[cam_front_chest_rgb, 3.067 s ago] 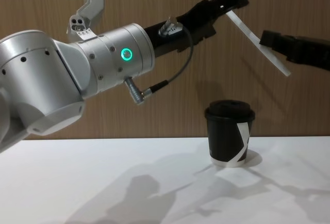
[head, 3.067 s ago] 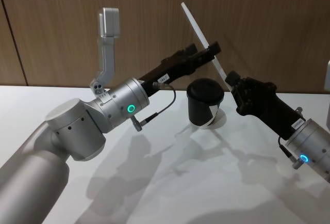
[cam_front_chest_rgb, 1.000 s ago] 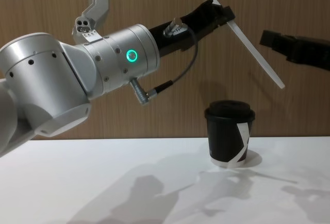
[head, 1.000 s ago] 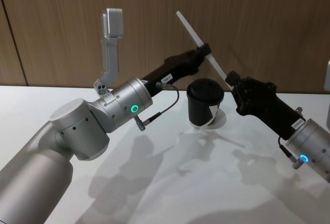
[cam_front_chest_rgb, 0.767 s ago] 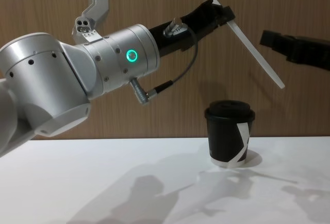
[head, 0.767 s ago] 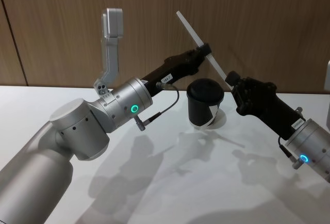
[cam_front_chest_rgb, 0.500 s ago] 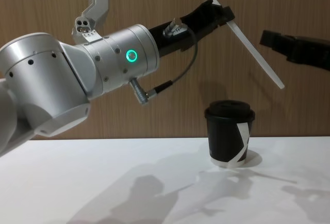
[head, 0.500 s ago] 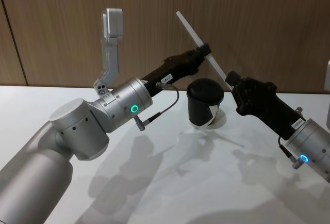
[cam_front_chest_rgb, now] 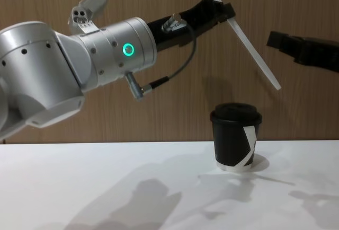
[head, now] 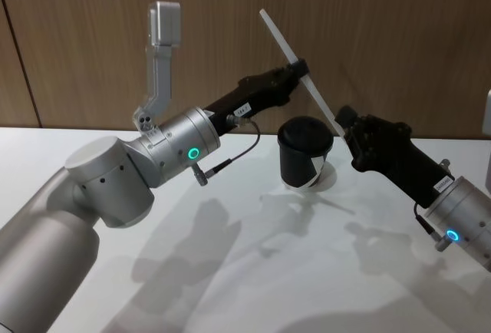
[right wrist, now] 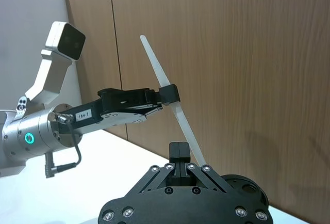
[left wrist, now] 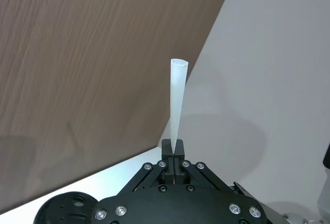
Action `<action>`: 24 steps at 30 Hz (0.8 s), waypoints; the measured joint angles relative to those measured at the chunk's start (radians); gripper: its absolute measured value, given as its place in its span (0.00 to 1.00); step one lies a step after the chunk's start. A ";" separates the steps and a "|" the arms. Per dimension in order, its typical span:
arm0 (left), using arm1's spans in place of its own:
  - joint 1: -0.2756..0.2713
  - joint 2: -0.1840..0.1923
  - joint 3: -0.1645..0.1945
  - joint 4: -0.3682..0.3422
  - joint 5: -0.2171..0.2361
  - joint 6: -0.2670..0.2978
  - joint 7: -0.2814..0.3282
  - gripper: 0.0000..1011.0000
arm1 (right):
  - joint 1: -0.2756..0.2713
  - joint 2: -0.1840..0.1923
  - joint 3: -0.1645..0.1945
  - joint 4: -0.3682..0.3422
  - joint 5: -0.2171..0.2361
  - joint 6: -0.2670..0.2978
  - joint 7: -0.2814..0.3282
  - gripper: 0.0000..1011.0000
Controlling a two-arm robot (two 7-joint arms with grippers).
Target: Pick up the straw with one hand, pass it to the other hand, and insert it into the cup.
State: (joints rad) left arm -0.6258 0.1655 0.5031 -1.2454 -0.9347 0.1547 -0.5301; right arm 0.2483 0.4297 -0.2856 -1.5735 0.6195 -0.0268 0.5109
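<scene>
Head view: our left gripper (head: 301, 68) reached high while our right gripper (head: 343, 116) hung beside, fingers pressed together and empty. With the cup (head: 303, 160) below, we held the straw (head: 278, 36) clenched, slanting down to the right.

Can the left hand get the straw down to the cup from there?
Probably yes. The left hand grips the tilted straw, its lower end in the air above the cup, nothing between. The right hand sits off to the side.

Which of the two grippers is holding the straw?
The left gripper: it is shut on the straw, while the right gripper stands apart, holding nothing.
</scene>
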 joint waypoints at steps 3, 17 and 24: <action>-0.006 0.006 0.003 -0.003 0.004 0.001 0.000 0.00 | 0.000 0.000 0.000 0.000 0.000 0.000 0.000 0.00; -0.052 0.026 0.022 -0.010 0.005 0.025 -0.016 0.00 | 0.000 0.000 0.000 0.000 0.000 0.000 0.000 0.00; -0.080 0.040 0.043 -0.012 0.019 0.048 -0.015 0.00 | 0.000 0.000 0.000 0.000 0.000 0.000 0.000 0.00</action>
State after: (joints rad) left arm -0.7059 0.2050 0.5458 -1.2576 -0.9154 0.2025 -0.5449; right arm 0.2483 0.4297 -0.2856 -1.5735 0.6195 -0.0268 0.5109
